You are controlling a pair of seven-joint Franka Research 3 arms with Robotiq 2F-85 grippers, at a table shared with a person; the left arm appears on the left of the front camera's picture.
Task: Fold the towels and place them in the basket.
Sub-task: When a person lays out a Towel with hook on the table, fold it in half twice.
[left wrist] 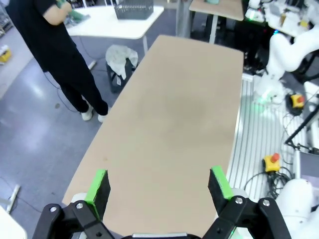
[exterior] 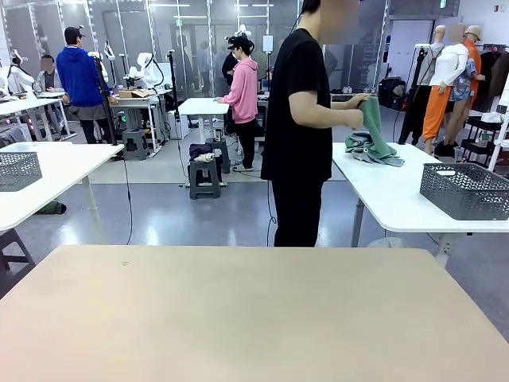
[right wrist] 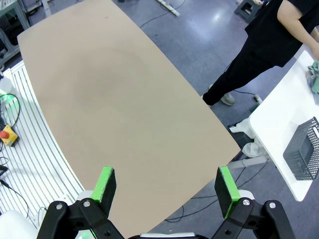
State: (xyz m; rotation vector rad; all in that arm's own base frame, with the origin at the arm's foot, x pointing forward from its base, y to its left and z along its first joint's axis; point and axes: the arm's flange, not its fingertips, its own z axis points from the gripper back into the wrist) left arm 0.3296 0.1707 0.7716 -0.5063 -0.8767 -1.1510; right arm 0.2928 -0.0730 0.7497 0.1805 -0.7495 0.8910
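Note:
A person in black stands at a white side table (exterior: 398,199) to the right and lifts a mint-green towel (exterior: 372,119) with both hands; more towels (exterior: 374,151) lie heaped beneath it. The dark grey basket (exterior: 465,189) stands on the same white table, closer to me; it also appears in the right wrist view (right wrist: 304,152) and the left wrist view (left wrist: 133,9). My left gripper (left wrist: 158,189) hangs open above the bare beige table (left wrist: 174,114). My right gripper (right wrist: 167,188) is open too, above that beige table (right wrist: 114,99), with nothing between its fingers.
Another grey basket (exterior: 17,169) sits on a white table at the left. The other arm's white base (left wrist: 284,50) and cables with red stop buttons (left wrist: 271,160) lie beside the beige table. A bin with a light bag (left wrist: 118,62) stands by the person's feet.

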